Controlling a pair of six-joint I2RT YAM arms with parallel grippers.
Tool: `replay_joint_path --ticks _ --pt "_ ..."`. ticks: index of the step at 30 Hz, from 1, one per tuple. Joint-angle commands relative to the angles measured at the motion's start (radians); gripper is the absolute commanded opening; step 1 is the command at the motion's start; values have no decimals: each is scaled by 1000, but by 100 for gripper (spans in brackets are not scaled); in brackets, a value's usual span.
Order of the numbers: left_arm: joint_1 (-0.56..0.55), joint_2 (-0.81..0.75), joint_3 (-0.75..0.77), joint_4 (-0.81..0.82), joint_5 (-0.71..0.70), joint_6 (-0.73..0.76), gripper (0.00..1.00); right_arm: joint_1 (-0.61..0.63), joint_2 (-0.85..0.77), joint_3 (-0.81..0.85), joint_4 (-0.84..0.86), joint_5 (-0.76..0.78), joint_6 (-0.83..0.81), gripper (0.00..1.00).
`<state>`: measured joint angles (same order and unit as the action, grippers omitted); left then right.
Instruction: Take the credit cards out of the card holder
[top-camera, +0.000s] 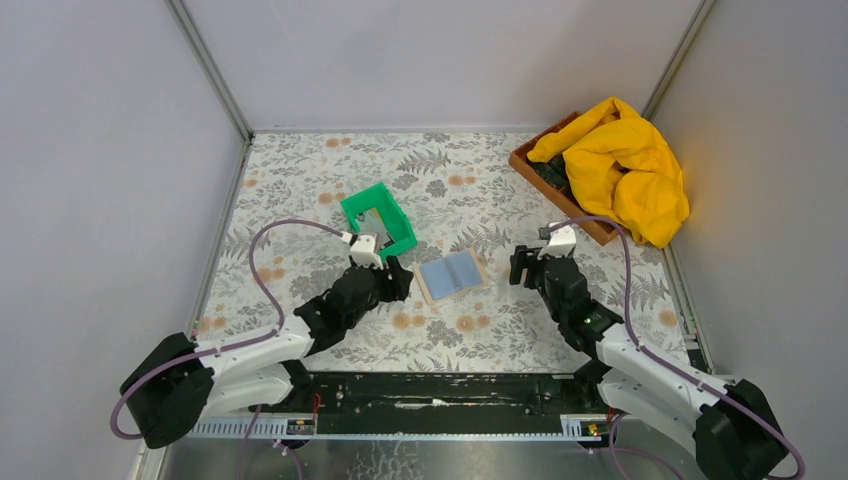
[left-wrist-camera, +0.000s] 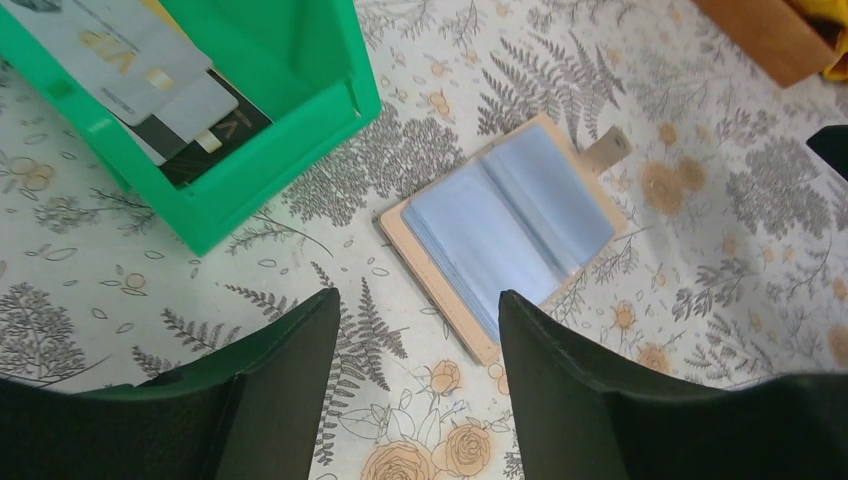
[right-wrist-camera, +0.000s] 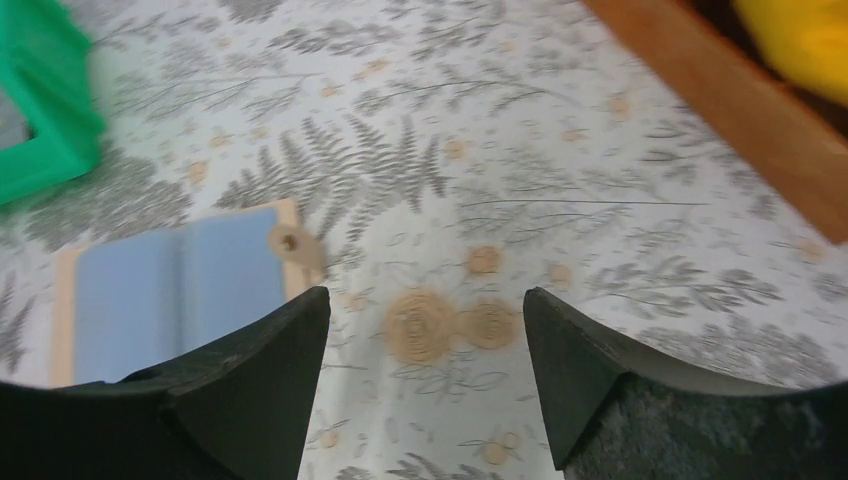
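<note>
The tan card holder (top-camera: 453, 275) lies open on the table, its blue-grey lining up and its tab to the right; it also shows in the left wrist view (left-wrist-camera: 510, 228) and the right wrist view (right-wrist-camera: 170, 285). The credit cards (left-wrist-camera: 150, 85), one greyish, one pale and one black, lie in the green bin (left-wrist-camera: 240, 190), which also shows from above (top-camera: 378, 217). My left gripper (top-camera: 397, 270) is open and empty just left of the holder. My right gripper (top-camera: 520, 268) is open and empty just right of it.
A brown wooden tray (top-camera: 560, 185) holding a yellow cloth (top-camera: 625, 165) stands at the back right. Grey walls close in the table on three sides. The floral cloth (top-camera: 300, 200) covers the table.
</note>
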<state>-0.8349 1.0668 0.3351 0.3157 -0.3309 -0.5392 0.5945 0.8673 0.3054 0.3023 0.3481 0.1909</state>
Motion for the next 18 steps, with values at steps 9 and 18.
replay_joint_path --ticks 9,18 --pt "6 -74 -22 66 -36 41 67 -159 -22 -156 280 355 -166 94" --pt "6 -117 -55 86 -41 46 67 -398 403 -188 860 153 -174 97"
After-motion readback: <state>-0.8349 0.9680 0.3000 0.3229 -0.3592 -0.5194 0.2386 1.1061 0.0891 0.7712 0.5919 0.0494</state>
